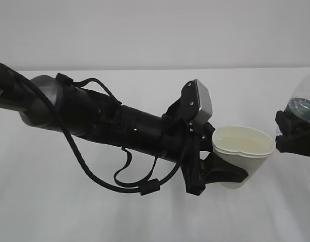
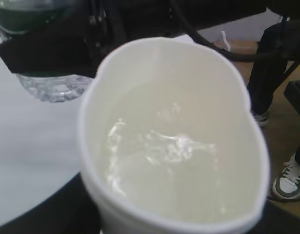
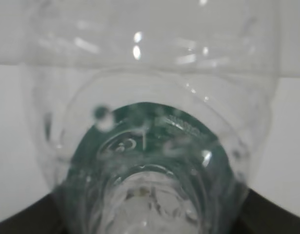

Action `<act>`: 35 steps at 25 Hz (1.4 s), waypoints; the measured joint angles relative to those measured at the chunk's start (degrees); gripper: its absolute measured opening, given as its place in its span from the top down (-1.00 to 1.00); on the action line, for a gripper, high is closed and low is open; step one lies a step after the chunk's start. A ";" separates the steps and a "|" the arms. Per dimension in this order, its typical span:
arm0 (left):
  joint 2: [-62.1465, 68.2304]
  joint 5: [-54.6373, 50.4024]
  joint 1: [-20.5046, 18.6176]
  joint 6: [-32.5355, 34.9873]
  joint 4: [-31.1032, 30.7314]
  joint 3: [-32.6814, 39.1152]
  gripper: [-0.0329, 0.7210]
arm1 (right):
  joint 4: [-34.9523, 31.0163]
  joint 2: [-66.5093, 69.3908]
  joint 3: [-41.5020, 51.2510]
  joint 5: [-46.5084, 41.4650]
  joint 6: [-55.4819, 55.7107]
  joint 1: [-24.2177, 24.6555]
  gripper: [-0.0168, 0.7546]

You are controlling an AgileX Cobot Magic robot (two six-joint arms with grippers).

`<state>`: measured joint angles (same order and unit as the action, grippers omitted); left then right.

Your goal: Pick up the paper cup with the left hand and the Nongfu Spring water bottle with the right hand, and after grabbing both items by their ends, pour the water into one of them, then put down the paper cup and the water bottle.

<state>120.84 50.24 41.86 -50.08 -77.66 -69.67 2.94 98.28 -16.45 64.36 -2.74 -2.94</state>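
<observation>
Above the white table [image 1: 144, 212], the left gripper [image 1: 223, 171] has its jaws clamped on the paper cup [image 1: 243, 156], squeezing the rim out of round; the water [image 2: 164, 161] lies inside it. At the right edge, the right gripper [image 1: 296, 136] pinches the Nongfu Spring water bottle [image 1: 303, 101], held clear of the cup.

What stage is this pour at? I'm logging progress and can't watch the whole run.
Done: the paper cup holds water, so pouring has happened. In hand: the left gripper grips the cup off the table; the right gripper holds the water bottle. Left: setting both down.
</observation>
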 joint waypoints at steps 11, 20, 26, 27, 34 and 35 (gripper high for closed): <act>0.00 0.00 0.00 2.95 1.51 0.00 -0.15 | 4.23 6.97 -2.54 0.00 0.03 0.00 -0.10; 0.00 0.00 0.00 3.70 2.09 0.00 -0.15 | 4.35 13.69 -7.48 0.00 0.12 0.00 -0.10; 0.00 0.00 0.00 3.79 2.09 0.00 -0.15 | 4.35 16.98 -10.99 0.00 0.12 0.00 -0.10; 0.00 0.00 0.00 3.79 2.09 0.00 -0.15 | 4.35 17.55 -11.60 0.00 0.12 0.00 -0.10; 0.00 0.00 0.00 3.82 2.22 0.00 -0.15 | 4.23 21.04 -14.40 0.11 0.12 0.00 -0.10; 0.00 0.00 0.00 3.82 2.22 0.00 -0.15 | 4.23 21.51 -14.74 0.11 0.24 0.00 -0.10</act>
<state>120.84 50.24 41.86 -46.26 -75.44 -69.67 7.17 119.79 -31.20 64.47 -2.51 -2.94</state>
